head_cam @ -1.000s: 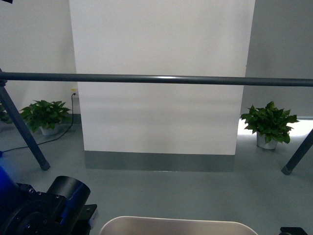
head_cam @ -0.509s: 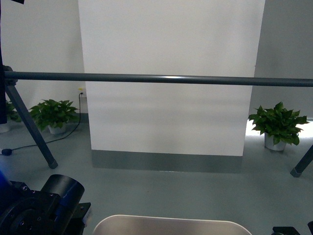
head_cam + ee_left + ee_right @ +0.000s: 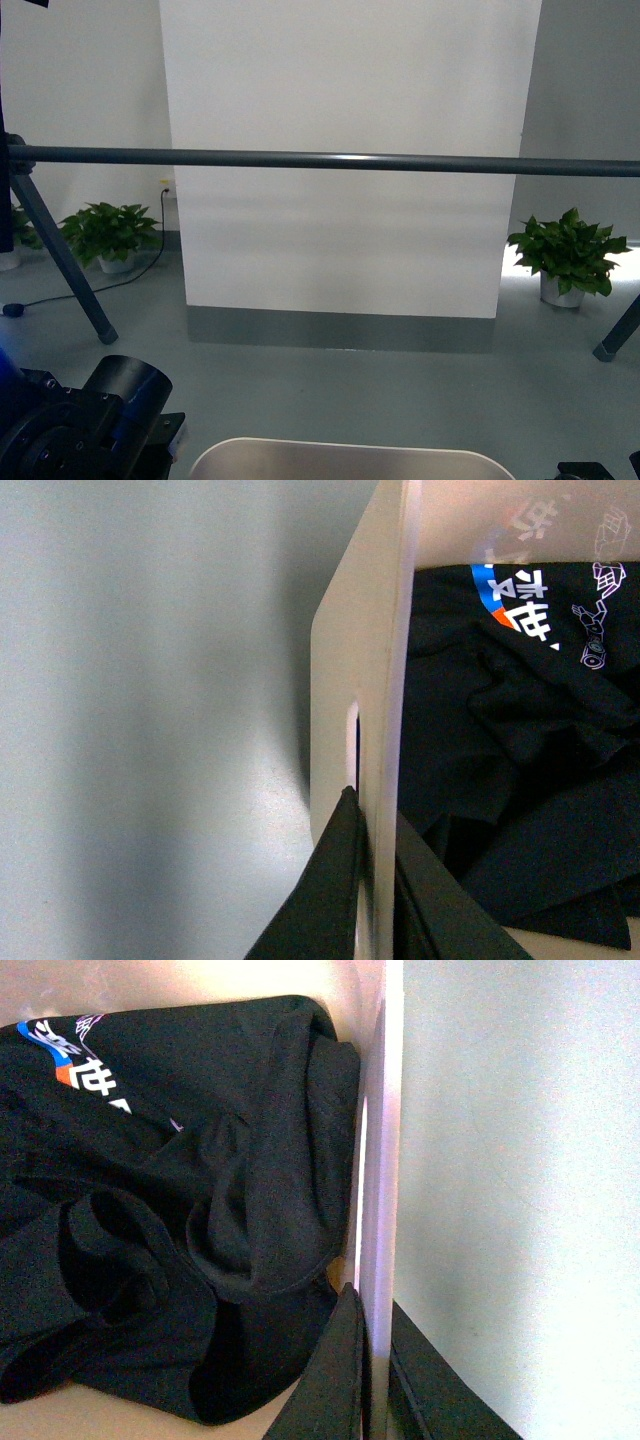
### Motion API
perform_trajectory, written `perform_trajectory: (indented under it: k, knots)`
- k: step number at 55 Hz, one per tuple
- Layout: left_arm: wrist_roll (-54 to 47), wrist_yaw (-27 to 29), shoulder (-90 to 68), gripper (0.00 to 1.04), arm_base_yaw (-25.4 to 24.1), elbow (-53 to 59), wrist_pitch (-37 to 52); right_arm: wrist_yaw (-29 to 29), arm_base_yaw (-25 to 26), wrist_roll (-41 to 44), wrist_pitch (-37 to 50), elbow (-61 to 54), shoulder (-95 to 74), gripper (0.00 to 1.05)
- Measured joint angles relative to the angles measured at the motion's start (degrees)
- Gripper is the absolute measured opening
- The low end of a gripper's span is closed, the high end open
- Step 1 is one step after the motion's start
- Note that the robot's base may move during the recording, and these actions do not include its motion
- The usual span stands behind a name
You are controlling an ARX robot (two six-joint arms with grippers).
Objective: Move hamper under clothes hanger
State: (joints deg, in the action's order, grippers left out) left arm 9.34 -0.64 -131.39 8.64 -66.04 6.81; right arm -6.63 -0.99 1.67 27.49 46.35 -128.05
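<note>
Beige hamper (image 3: pixel 350 462) sat low at robot's front, left gripper (image 3: pixel 373 810) and right gripper (image 3: pixel 373 1300) each clamped over opposite walls. Clothes hanger (image 3: pixel 330 160) bar ran crosswise farther ahead, so coming move was judged straight forward.

One hamper (image 3: pixel 350 460), one clothes rack (image 3: pixel 320 160), one black shirt (image 3: pixel 180 1190) were counted. Two grippers: left gripper (image 3: pixel 380 900), right gripper (image 3: pixel 378 1390). Two potted plants were seen whole: left plant (image 3: pixel 110 232), right plant (image 3: pixel 568 252).

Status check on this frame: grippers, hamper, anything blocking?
Clamped on hamper walls: left gripper, right gripper. Black shirt inside; rack bar ahead and above. No obstacle seen on floor ahead.
</note>
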Motion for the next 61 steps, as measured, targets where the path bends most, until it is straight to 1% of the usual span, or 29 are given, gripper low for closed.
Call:
perform_trajectory:
  k: [61]
  knots:
    - [0.0, 0.0, 0.0, 0.05, 0.0, 0.0, 0.0, 0.0, 0.0, 0.0, 0.0, 0.0, 0.0, 0.03]
